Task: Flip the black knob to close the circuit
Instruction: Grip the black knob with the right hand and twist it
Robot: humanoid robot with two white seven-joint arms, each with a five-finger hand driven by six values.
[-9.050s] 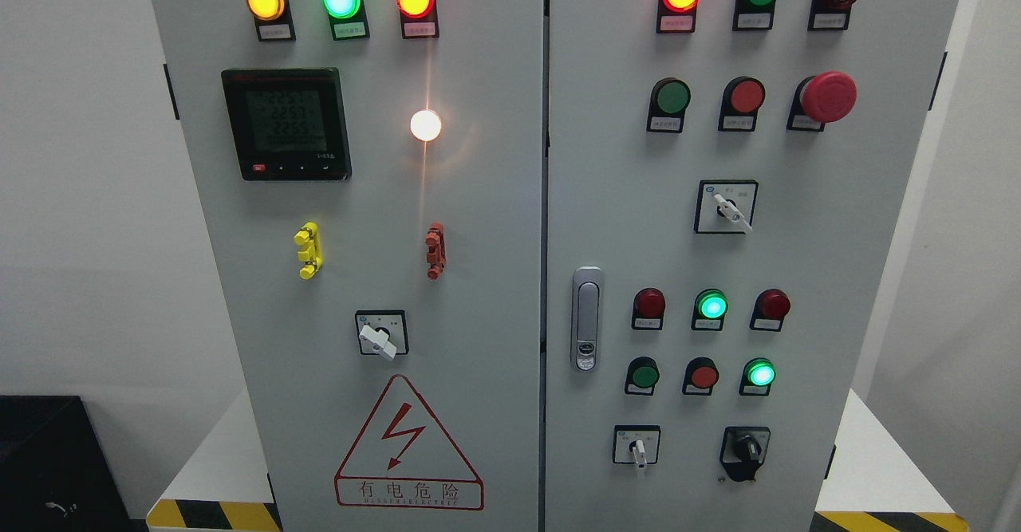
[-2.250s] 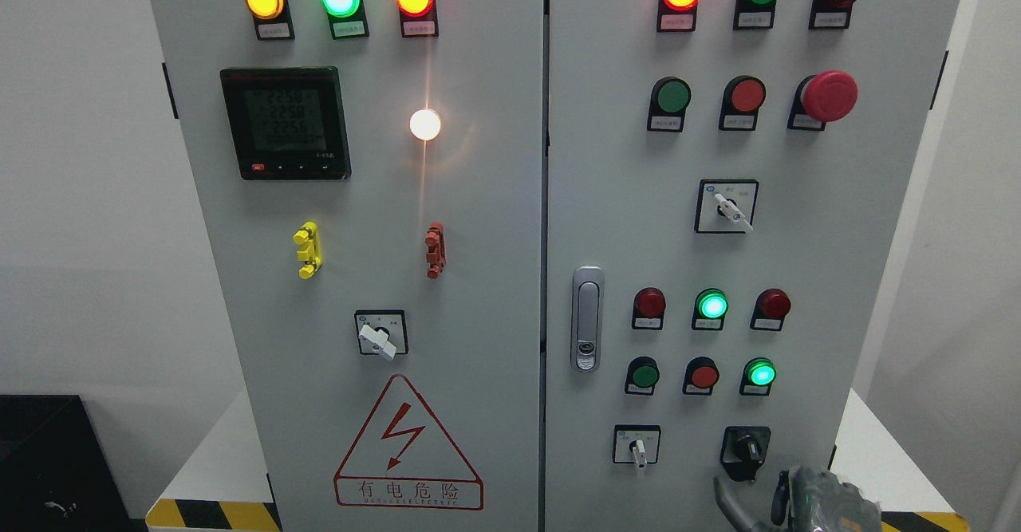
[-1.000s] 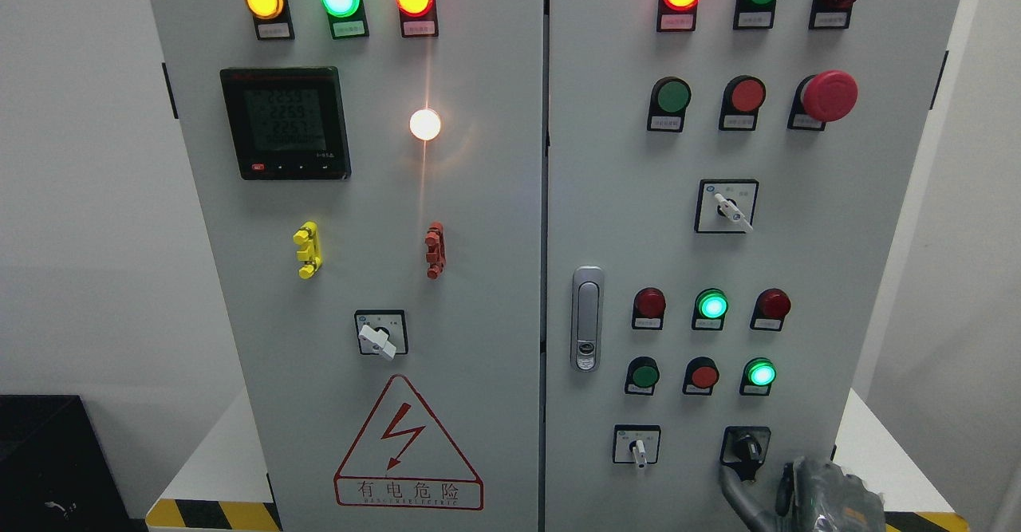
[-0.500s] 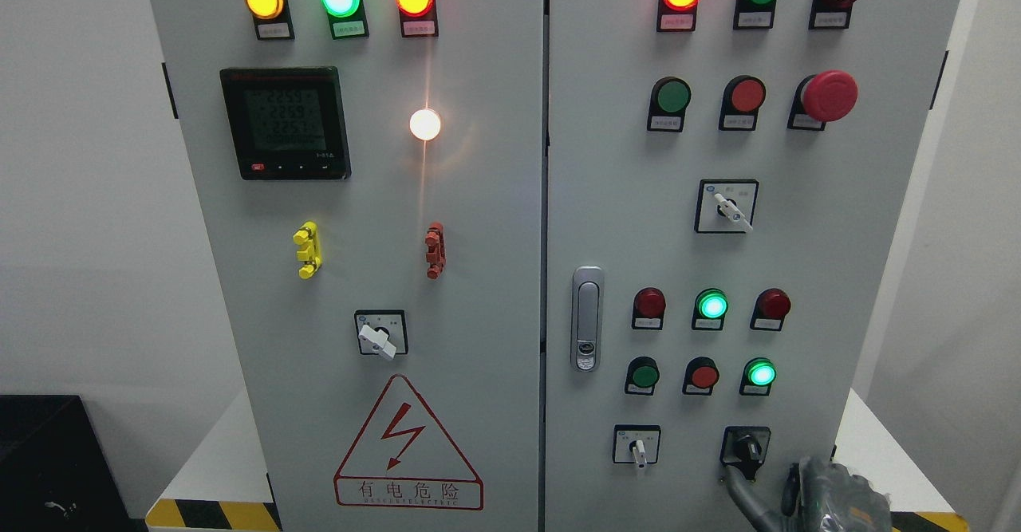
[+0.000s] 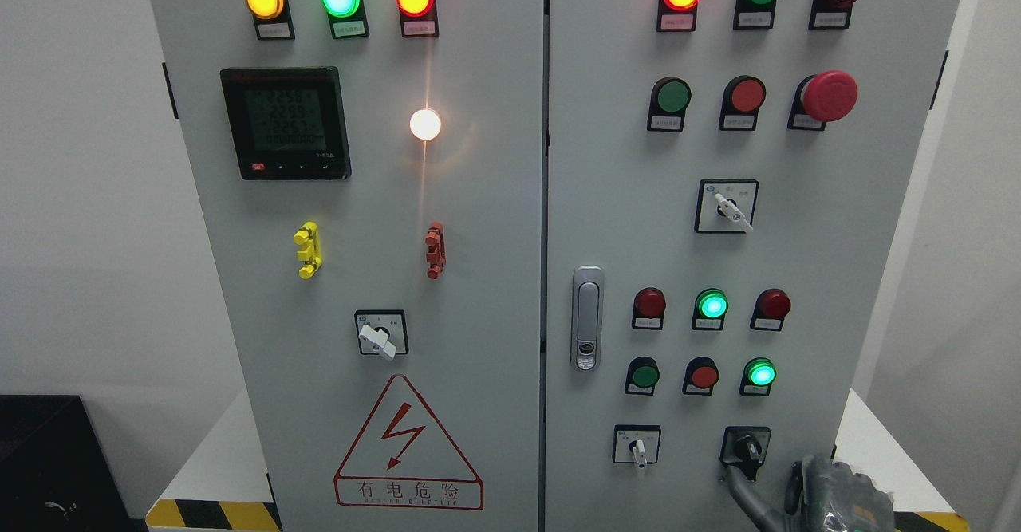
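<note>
Grey steel control cabinet (image 5: 478, 277) fills the head view; its black knob (image 5: 747, 447) sits at the right door's lower right corner. Just below, the right hand (image 5: 829, 496) reaches one finger (image 5: 746, 494) to the knob's underside, gripping nothing.

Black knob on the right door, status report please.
Right hand just below black knob, one fingertip at its plate; no grasp visible. Left hand out of view. Nothing in the way.
</note>
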